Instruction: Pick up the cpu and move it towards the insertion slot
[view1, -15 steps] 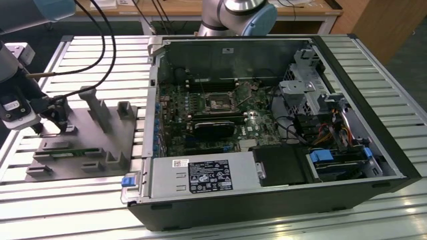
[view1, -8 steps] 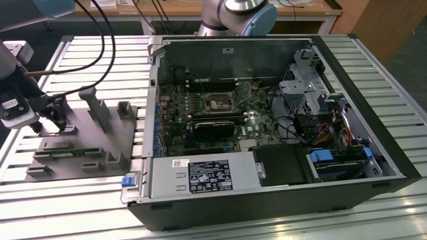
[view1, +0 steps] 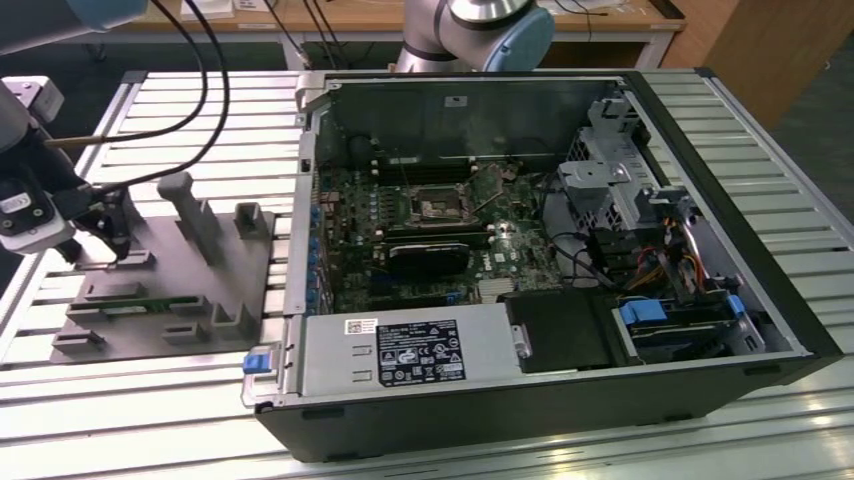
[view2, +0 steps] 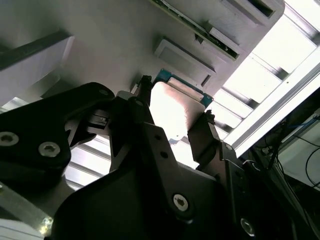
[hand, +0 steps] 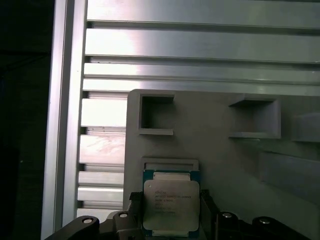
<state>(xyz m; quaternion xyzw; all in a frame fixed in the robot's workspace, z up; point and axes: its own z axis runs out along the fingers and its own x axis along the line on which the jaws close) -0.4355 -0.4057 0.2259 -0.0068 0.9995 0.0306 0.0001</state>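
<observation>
Slatted aluminium profiles make up the desk (view1: 160, 110), which carries an open computer case (view1: 534, 410) on the exterior view's right and a grey fixture (view1: 134, 285) on the exterior view's left. A thin green memory stick (view1: 140, 305) lies in the fixture near its front. At the fixture's far-left corner the pincer (view1: 114, 245) hangs low, with black cables (view1: 200, 60) looping above the slats behind it.

In both wrist views the cpu (hand: 171, 205) (view2: 172, 112) sits between the 2 dark fingers (view2: 200, 137) of the pincer (hand: 170, 197) (view2: 176, 102), its shiny metal top facing up and a green-blue border showing round the edge. Each finger presses against 1 side of the chip, so the pincer is clenched on the cpu. It stays just over the grey fixture, beside a shallow square recess (hand: 156, 115); whether it has left the surface cannot be told.

Inside the case, the insertion slot (view1: 438, 205) is the square socket on the motherboard (view1: 400, 250), well apart from the pincer and the cpu
</observation>
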